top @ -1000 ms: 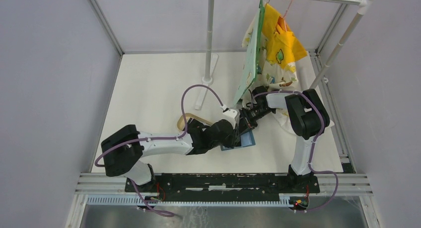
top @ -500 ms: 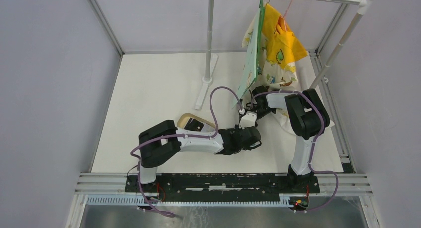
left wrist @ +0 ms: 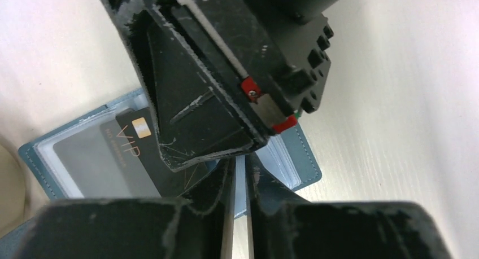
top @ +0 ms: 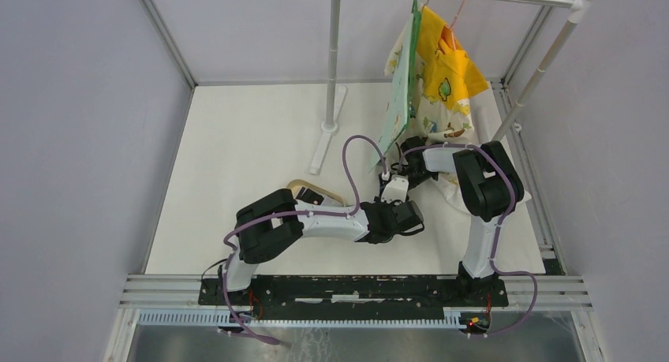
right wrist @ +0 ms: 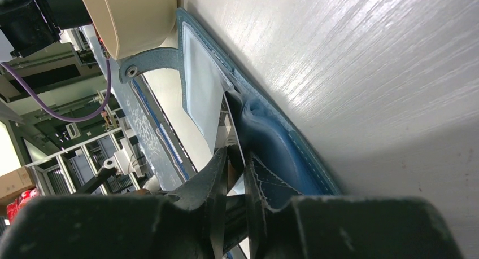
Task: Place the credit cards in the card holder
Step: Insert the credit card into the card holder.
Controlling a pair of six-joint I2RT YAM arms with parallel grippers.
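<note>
The teal-blue card holder (left wrist: 296,157) lies open on the table, its clear pockets facing up. A black credit card (left wrist: 127,157) with a gold chip and "VIP" lettering lies on its left pocket. My left gripper (left wrist: 240,180) is shut and empty just above the holder's right half. My right gripper (right wrist: 234,174) is shut on an inner leaf of the card holder (right wrist: 282,140); one of its fingers (left wrist: 197,118) hangs over the holder in the left wrist view. In the top view both grippers, left (top: 404,218) and right (top: 392,190), meet and hide the holder.
A tan oval tray (top: 304,190) sits just left of the holder and also shows in the right wrist view (right wrist: 130,16). A clothes rack pole (top: 331,62) stands behind, with hanging cloths (top: 438,70) at the back right. A white cloth (top: 451,190) lies under the right arm.
My left arm has swung to the right, and its gripper has turned and come down closer to the card holder. The right arm has stayed in place.
</note>
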